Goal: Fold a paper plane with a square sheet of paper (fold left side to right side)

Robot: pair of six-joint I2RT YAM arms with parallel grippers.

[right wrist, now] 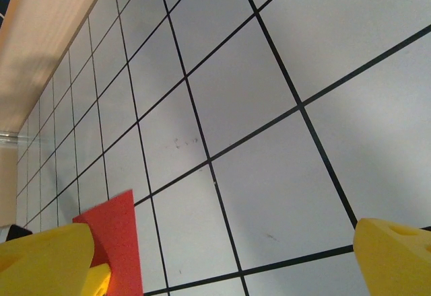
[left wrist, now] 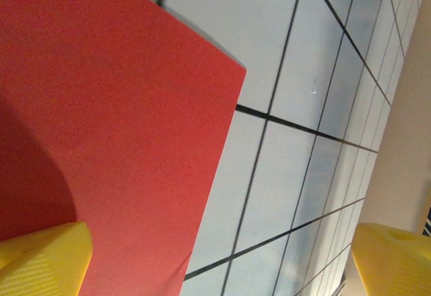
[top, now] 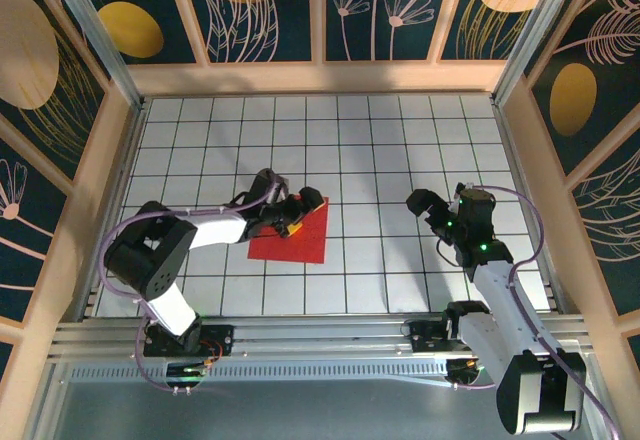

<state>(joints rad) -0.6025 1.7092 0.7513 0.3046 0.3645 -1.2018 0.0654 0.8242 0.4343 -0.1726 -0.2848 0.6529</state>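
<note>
Jaws, left: you have the left gripper (top: 289, 216) spread wide with nothing between its yellow fingertips (left wrist: 42, 261); one tip hangs over the red, the other over bare tile.
Jaws, right: the right gripper (top: 428, 206) is equally wide apart and empty, over bare tiles well to the right of the sheet.
Paper, place: the thin bright red square sheet of paper (top: 300, 242) lies on the white, black-lined grid table (top: 400, 140), left of centre, its far left part under the left gripper.
Paper, look: plain matte red, flat where exposed, no crease visible; one crisp corner shows in the left wrist view. From above, the outline narrows toward the far side, where the gripper covers it, so you cannot tell whether that edge is lifted or folded.
Step, judged: the left-to-right fold looks unfinished; no doubled half is evident.
Method: take the left edge low and shallow with the left gripper, carry it over in an arc, and land it edge on edge with the right side. Bring the right gripper in to pin the right edge so the sheet does not skate on the smooth tiles.
Check: match the corners before you press the crease; thin paper likely buckles if pinched too deep.
</note>
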